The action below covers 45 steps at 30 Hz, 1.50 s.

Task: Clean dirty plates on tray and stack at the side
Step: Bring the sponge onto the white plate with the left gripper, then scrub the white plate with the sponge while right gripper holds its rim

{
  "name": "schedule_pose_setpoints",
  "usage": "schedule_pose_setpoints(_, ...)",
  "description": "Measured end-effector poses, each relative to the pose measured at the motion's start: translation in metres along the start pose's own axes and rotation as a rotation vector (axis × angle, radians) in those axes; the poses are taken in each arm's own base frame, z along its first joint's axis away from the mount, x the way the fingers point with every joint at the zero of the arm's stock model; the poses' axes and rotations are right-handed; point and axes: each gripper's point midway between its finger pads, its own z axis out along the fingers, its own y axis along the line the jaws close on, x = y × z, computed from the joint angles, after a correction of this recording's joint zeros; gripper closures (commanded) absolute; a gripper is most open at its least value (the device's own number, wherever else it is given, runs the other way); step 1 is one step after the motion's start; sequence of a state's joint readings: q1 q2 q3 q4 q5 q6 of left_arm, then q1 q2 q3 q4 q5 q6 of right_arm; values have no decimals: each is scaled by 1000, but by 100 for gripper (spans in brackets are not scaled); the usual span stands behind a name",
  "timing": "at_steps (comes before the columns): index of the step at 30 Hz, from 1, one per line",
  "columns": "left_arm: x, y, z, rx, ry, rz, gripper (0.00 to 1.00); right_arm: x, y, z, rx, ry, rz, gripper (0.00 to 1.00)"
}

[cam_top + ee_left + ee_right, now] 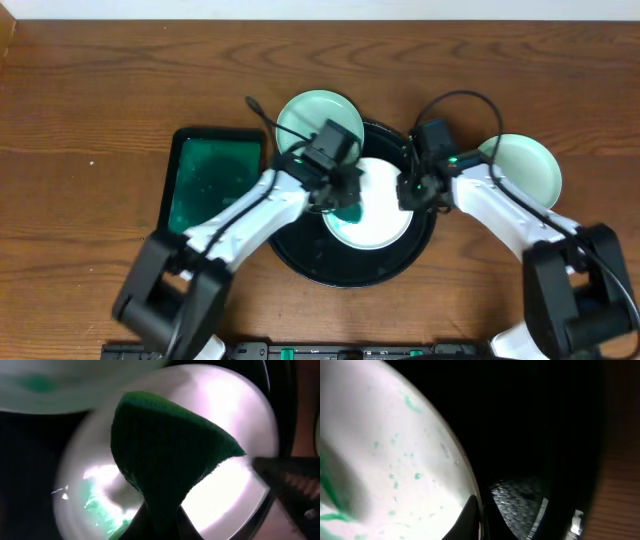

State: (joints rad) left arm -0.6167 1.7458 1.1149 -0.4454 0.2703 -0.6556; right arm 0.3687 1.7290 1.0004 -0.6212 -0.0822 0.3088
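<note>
One smeared plate [385, 225] is lying in the round black tray [335, 265]. Our left gripper [338, 192] is clamping a green sponge [165, 455] over it, and our right gripper [412, 192] is pinching its rim. A second plate [305, 112] is sitting at the tray's far edge, and a third plate [530, 170] is on the table [100, 80]. The rectangular tray [172, 185] is holding green liquid [215, 185].

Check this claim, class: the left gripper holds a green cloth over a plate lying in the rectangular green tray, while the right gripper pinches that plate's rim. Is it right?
No. The overhead view shows the plate lies in the round black tray, not the rectangular green tray. The rest stands: the left gripper holds the green cloth over it, and the right gripper pinches its rim.
</note>
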Motion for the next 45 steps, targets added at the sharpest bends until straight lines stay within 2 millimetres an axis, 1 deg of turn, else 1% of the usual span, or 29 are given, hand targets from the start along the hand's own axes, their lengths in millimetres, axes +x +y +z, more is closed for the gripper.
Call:
schedule_pose_setpoints(2,6,-6,14,17,27,-12,93,5,2,7,8,21,-2,99)
schedule_pose_setpoints(5,15,-11,29,37,70,-27,93,5,3,9,12,22,3,99)
schedule_pose_setpoints(7,20,-8,37,24,91,-34,93,5,3,9,13,21,9,99)
schedule_pose_setpoints(9,20,-2,41,-7,86,-47,93,5,3,8,13,21,13,99)
schedule_pose_setpoints(11,17,5,40,-49,66,-55,93,5,3,9,15,21,16,99)
schedule_pose_setpoints(15,9,33,30,-199,30,-78,93,5,3,9,16,22,22,99)
schedule_pose_setpoints(16,6,44,26,-245,23,-91,93,5,3,9,14,22,23,99)
schedule_pose_setpoints(17,5,50,23,-271,24,-97,93,5,3,9,12,23,22,99)
schedule_pose_setpoints(20,0,60,18,-309,10,-101,93,6,9,9,-7,26,19,99)
schedule_pose_setpoints(22,-3,62,18,-306,10,-91,93,7,11,9,-17,30,21,99)
schedule_pose_setpoints(24,-4,55,20,-262,21,-85,93,7,11,9,-19,31,22,99)
schedule_pose_setpoints(28,-8,25,37,-70,71,-59,93,7,10,9,-16,28,22,99)
schedule_pose_setpoints(31,-8,7,49,55,114,-56,93,6,6,9,7,24,24,99)
schedule_pose_setpoints(34,-7,-3,53,125,150,-54,93,7,2,8,22,26,29,99)
schedule_pose_setpoints(39,-4,-14,56,189,174,-20,93,6,2,8,25,25,28,99)
schedule_pose_setpoints(45,9,-30,59,252,217,47,93,6,2,8,25,25,28,99)
